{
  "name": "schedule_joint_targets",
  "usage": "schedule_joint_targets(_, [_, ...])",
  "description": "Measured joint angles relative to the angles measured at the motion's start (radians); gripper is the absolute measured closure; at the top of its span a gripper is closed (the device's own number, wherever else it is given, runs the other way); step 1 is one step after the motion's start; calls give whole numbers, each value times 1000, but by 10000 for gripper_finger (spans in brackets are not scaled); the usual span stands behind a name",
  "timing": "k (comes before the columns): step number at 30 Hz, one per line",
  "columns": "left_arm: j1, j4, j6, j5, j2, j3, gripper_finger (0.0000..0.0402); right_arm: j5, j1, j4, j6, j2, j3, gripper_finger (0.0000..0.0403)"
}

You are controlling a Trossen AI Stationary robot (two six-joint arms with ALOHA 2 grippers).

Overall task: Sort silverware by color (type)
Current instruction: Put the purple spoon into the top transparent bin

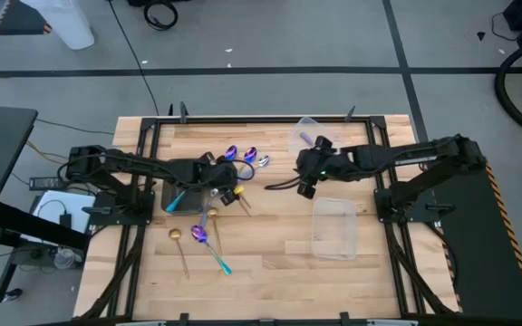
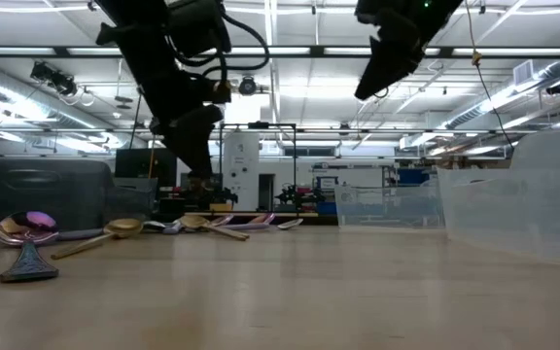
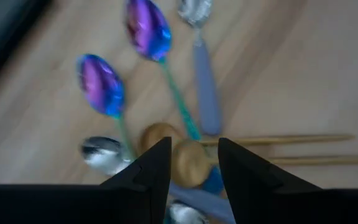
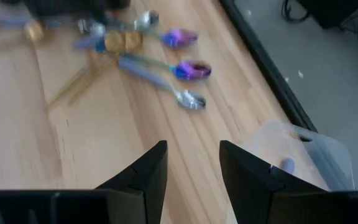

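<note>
Several small spoons lie in a heap on the wooden table left of centre: two purple-blue ones (image 3: 101, 84) (image 3: 148, 28) with teal handles, silver ones with lilac handles (image 3: 205, 93), and gold ones (image 3: 188, 163). My left gripper (image 1: 223, 177) is open low over the heap, its fingers on either side of a gold spoon's bowl; I cannot tell whether they touch it. A gold spoon (image 1: 178, 235) and a purple-blue spoon (image 1: 200, 234) lie apart, nearer the front. My right gripper (image 1: 304, 179) is open and empty, high above the table (image 2: 387, 58).
A dark grey tray (image 1: 178, 181) sits under the left arm with a teal handle (image 1: 174, 200) on it. A clear container (image 1: 308, 134) at the far edge holds a lilac-handled piece (image 4: 288, 165). A second clear container (image 1: 334, 228) stands at the right front.
</note>
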Motion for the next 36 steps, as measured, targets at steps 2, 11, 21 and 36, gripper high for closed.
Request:
schedule_joint_targets(2, [-5,37,3,32,24,1,260,0,0,33,-2,-39,-30,247])
schedule_joint_targets(11, [-46,21,-45,50,58,0,260,0,0,102,-7,-122,-84,247])
schedule_joint_targets(21, [-122,67,-70,47,58,0,260,1,0,134,-36,-128,-84,247])
schedule_joint_targets(36, [-46,330,143,-40,58,0,260,1,0,178,-69,-128,-84,247])
